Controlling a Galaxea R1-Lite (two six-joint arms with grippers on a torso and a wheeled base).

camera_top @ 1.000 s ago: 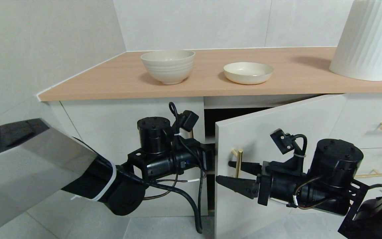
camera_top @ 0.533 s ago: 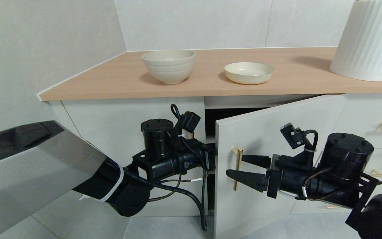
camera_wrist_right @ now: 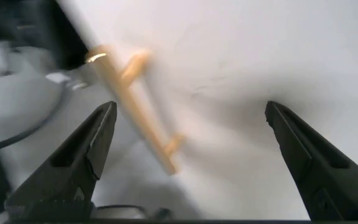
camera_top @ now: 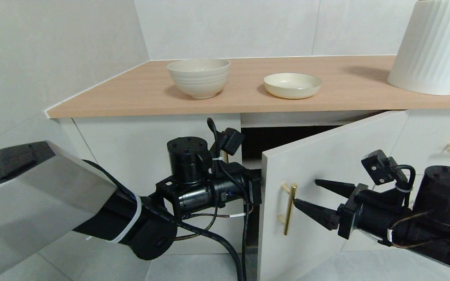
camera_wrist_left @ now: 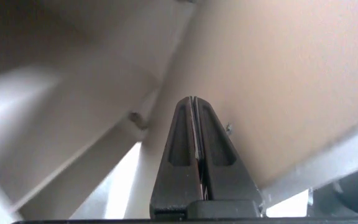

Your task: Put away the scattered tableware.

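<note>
Black fingers (camera_wrist_right: pixel 73 162) of my right gripper (camera_top: pixel 306 191) stand wide apart with nothing between them. A second ago they straddled the brass handle (camera_top: pixel 288 208). They have since drawn back toward my right, and the nearer tip now sits just beside the handle rather than around it.

My left gripper (camera_wrist_left: pixel 192 102) has its fingers pressed flat together, holding nothing. It sits at the free edge of the cupboard door (camera_top: pixel 326 156), in the gap between that door and the cabinet front, and has followed the edge slightly as it moved.

Result of the change: the door has swung further out, and the dark opening behind it is wider than before.

Status of the tableware: the bowl (camera_top: pixel 198 77) and the shallow dish (camera_top: pixel 292 85) rest upright on the wooden desk (camera_top: pixel 131 97), well apart from each other and from both grippers, unmoved.

Assessment: the cupboard-opening step is only partly complete. No item has been stowed yet, so the right gripper is free to go up for one.
</note>
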